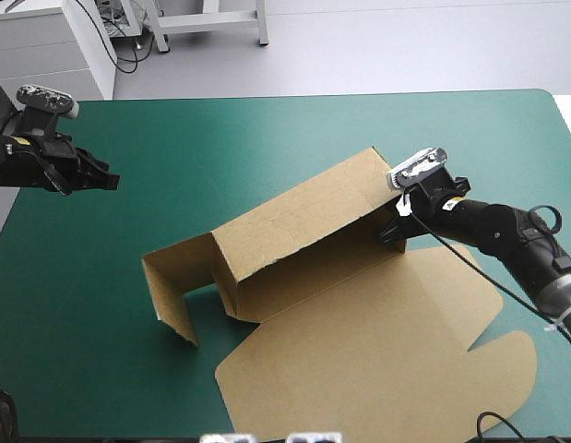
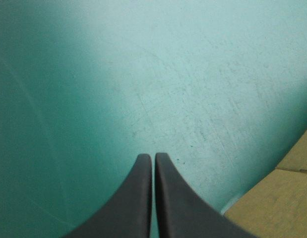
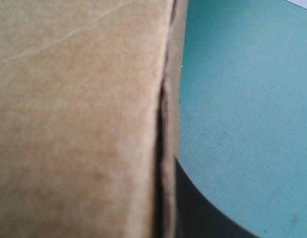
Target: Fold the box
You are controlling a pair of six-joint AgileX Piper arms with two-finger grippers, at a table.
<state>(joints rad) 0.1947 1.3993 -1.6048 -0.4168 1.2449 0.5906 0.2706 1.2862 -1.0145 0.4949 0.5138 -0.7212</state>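
One wall of the box [image 1: 294, 231] is pinched by the right claw [image 1: 392, 233]; left claw [image 1: 108, 181] clenched.

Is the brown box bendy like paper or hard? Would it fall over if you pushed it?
Probably stiff: the box has flat panels that bend only at creases. Likely light: the right gripper holds the raised wall up by one end. A push could well tip the end flap, which stands on a thin edge.
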